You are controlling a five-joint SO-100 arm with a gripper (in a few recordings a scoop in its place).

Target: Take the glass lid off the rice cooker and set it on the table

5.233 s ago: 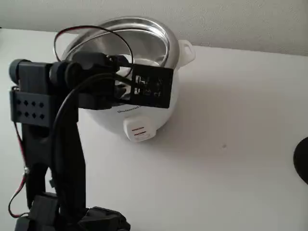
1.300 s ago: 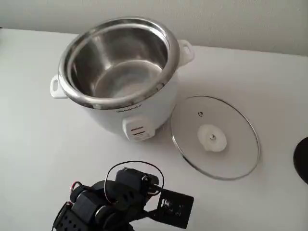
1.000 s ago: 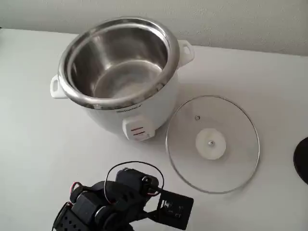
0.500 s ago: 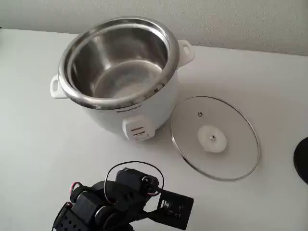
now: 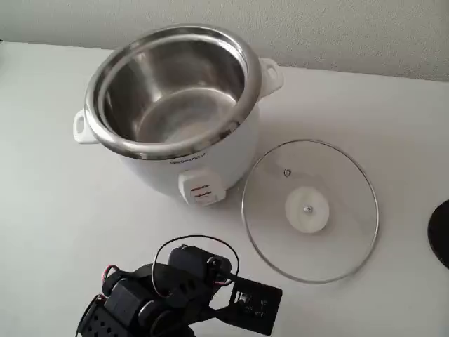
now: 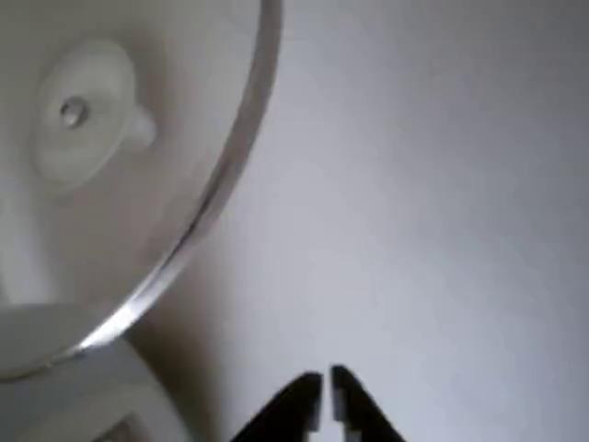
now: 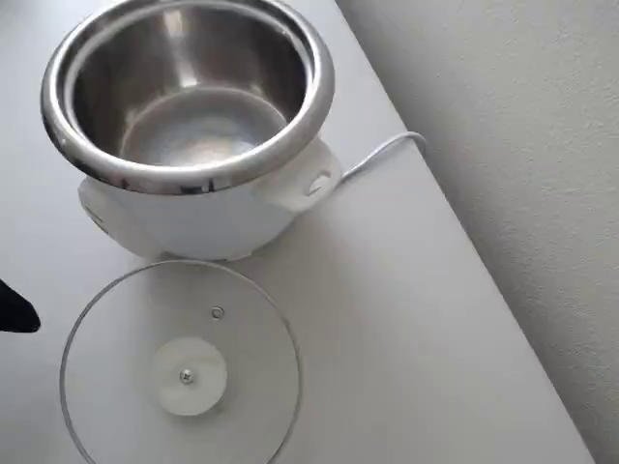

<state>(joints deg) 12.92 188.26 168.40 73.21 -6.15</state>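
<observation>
The glass lid (image 5: 306, 209) lies on the table (image 5: 365, 105) to the right of the rice cooker (image 5: 210, 158), its white knob down and nothing holding it. From overhead the lid (image 7: 184, 372) sits to the lower right of the cooker (image 7: 193, 217), whose steel pot is uncovered. My arm (image 5: 168, 295) is folded low at the table's front edge, well clear of both. In the wrist view my gripper (image 6: 327, 391) is shut with nothing between its black fingertips. The lid's knob and rim (image 6: 83, 110) show up and to the left of it.
A dark round object (image 5: 442, 232) pokes in at the right edge of the overhead view. A white cable (image 7: 387, 150) runs from the cooker to the table's far edge by the wall. Bare table (image 7: 387, 338) surrounds the lid.
The lid's outline shifts from frame to frame, its near edge now lower than half a second ago, as if it rocks on the table. The folded arm holds still.
</observation>
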